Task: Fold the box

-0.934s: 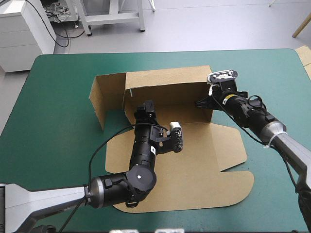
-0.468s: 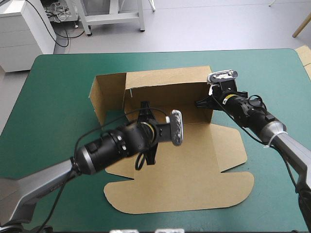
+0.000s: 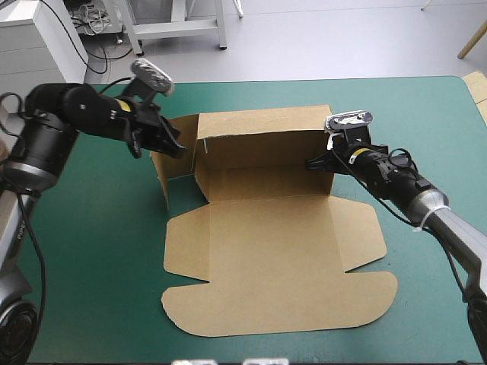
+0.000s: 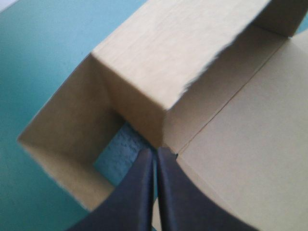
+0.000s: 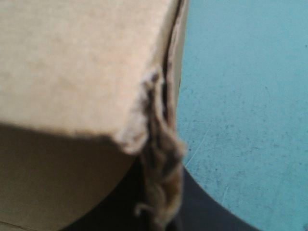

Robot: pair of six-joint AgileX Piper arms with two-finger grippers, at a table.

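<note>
The brown box (image 3: 266, 258) lies as a cut sheet on the teal-green cover, its back wall (image 3: 262, 148) raised and a left end flap (image 3: 173, 163) standing. My left gripper (image 3: 176, 148) is shut. Its tips are in the air, well above that flap. In the left wrist view the gripper (image 4: 155, 153) points into the far left corner of the box (image 4: 231, 144), with cover showing beside it. My right gripper (image 3: 310, 163) is shut on the right end of the back wall. The right wrist view shows the box's frayed board edge (image 5: 161, 144) running down into that gripper (image 5: 159, 211).
The wide rounded lid panel (image 3: 304, 304) lies flat toward the table's front edge. Bare cover (image 3: 84, 243) spreads left of the box and beyond its right side (image 3: 434, 137). A pale board edge (image 3: 478, 85) shows past the table's far right corner.
My left arm has swung from over the middle of the sheet out above the far left corner of the box. The right gripper and the back wall stay as before.
</note>
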